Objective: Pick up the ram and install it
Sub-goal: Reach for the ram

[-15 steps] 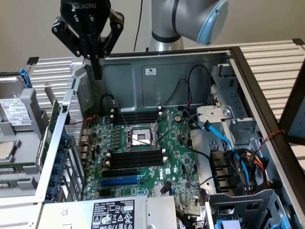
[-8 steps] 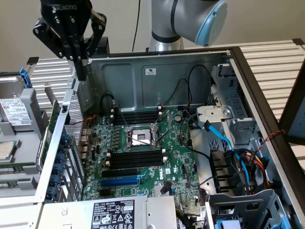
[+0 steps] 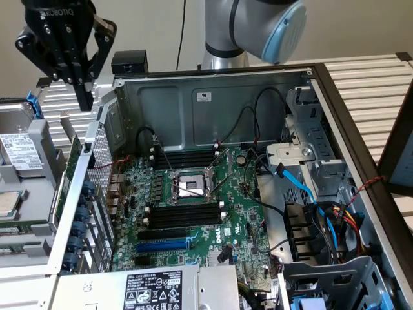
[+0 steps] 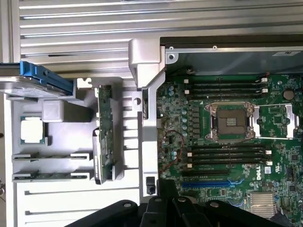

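My gripper (image 3: 84, 98) hangs closed and empty above where the grey tray (image 4: 71, 120) holding the ram (image 4: 105, 127) meets the open computer case (image 3: 213, 113), on a slatted worktop (image 4: 85, 28); plain wall (image 3: 155, 29) behind

Green ram (image 4: 104, 128) in gray tray (image 4: 71, 204)

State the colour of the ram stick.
Green; the ram shows best in the wrist view.

Case (image 3: 213, 106) matt grey sheet metal; ram (image 4: 104, 127) green circuit board; pincer (image 3: 84, 100) matt black.
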Available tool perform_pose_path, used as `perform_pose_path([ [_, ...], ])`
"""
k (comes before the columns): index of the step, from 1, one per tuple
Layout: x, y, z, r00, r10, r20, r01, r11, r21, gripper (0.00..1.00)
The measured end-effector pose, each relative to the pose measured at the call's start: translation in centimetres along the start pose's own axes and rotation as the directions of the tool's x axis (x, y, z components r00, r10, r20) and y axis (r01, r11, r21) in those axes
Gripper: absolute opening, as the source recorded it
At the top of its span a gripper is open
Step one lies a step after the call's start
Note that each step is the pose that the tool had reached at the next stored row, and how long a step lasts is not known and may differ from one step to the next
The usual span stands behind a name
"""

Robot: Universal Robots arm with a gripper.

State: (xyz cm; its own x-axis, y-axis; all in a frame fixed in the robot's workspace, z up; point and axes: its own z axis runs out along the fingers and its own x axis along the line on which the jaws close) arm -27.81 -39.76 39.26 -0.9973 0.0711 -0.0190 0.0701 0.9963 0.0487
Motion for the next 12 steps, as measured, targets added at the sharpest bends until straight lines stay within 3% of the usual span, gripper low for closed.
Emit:
perform_pose_path([
  [12,5.5,-0.38,-0.12,1.0000,0.000,0.0000,0.000,1.0000,0.0000,0.11],
])
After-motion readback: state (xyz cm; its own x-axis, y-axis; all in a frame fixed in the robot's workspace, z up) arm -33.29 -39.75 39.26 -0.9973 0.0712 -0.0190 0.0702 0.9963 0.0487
